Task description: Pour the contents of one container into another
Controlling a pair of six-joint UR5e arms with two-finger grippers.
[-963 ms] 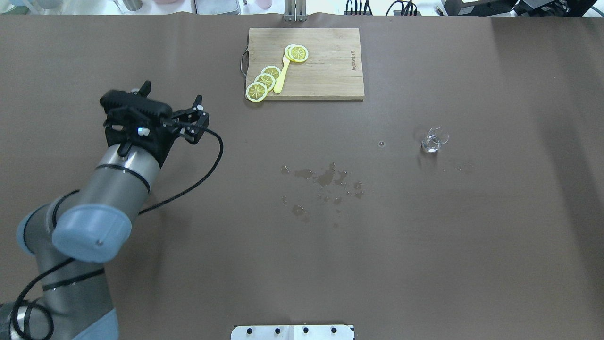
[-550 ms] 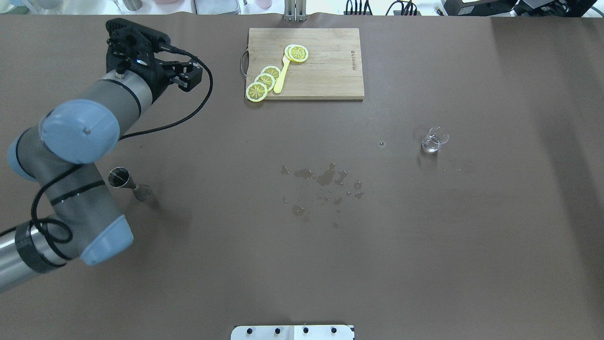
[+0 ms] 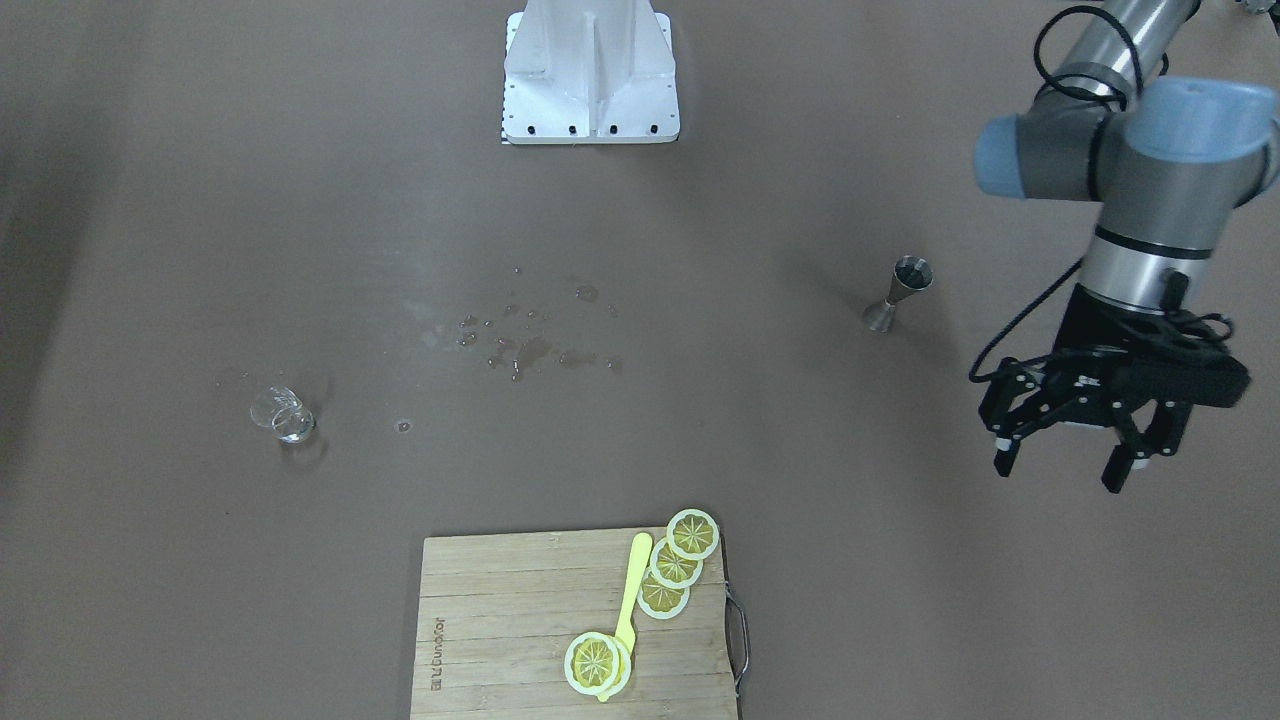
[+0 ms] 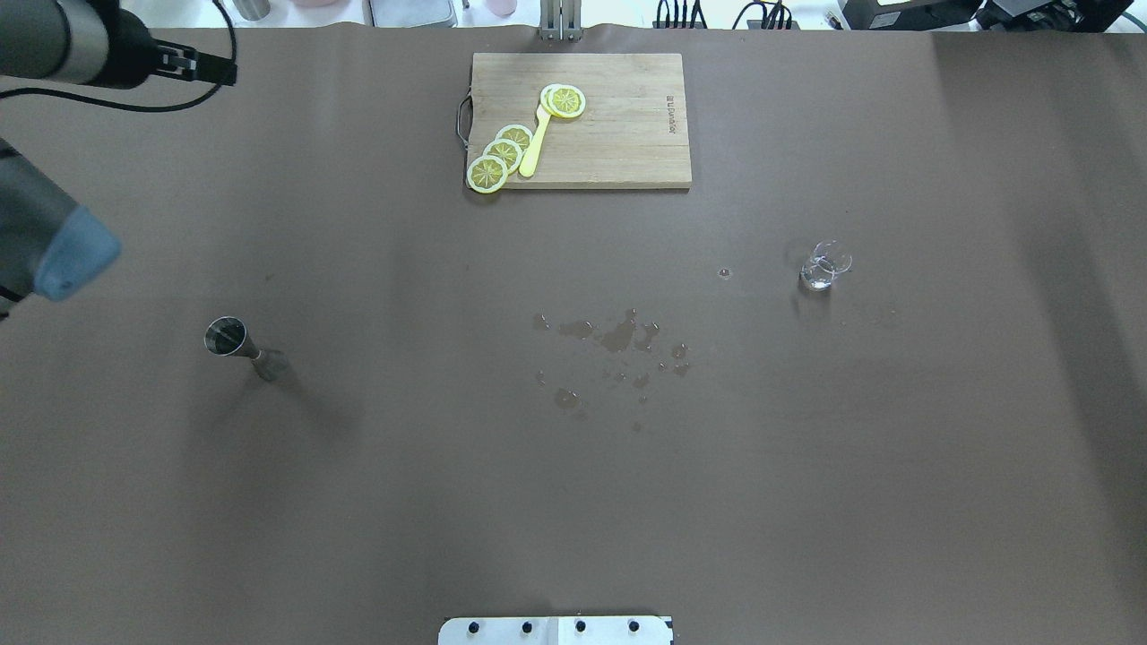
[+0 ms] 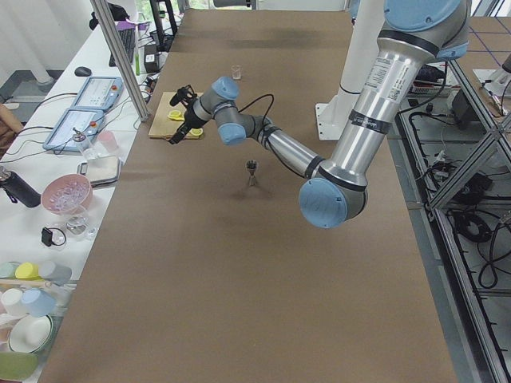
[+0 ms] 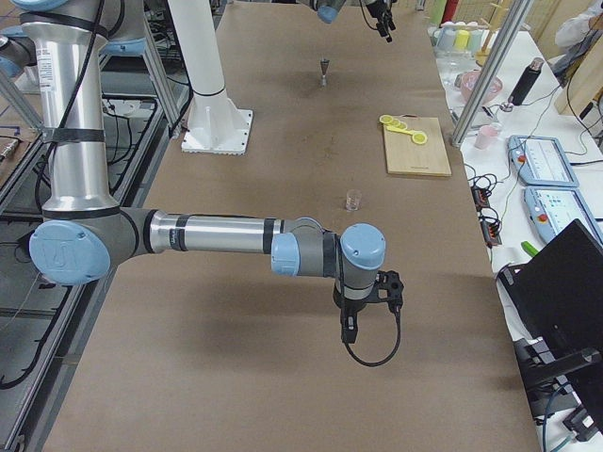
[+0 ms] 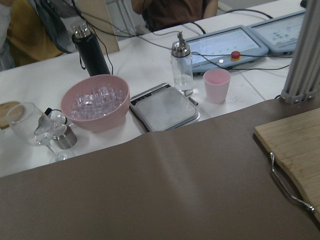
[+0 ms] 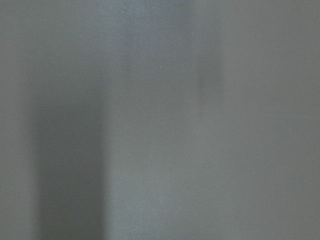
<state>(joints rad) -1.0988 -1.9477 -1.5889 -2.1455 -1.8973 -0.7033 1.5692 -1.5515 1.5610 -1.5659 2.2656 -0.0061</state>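
We judge the cup (image 3: 283,415), well apart from the board (image 3: 500,640), light, slick and breakable, best gripped mid-wall; left gripper (image 3: 1060,470) gapes empty, right gripper (image 6: 353,325) likewise.

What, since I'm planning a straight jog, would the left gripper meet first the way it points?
Probably the brown table cover near its far edge, just short of the scale; depth is unclear.
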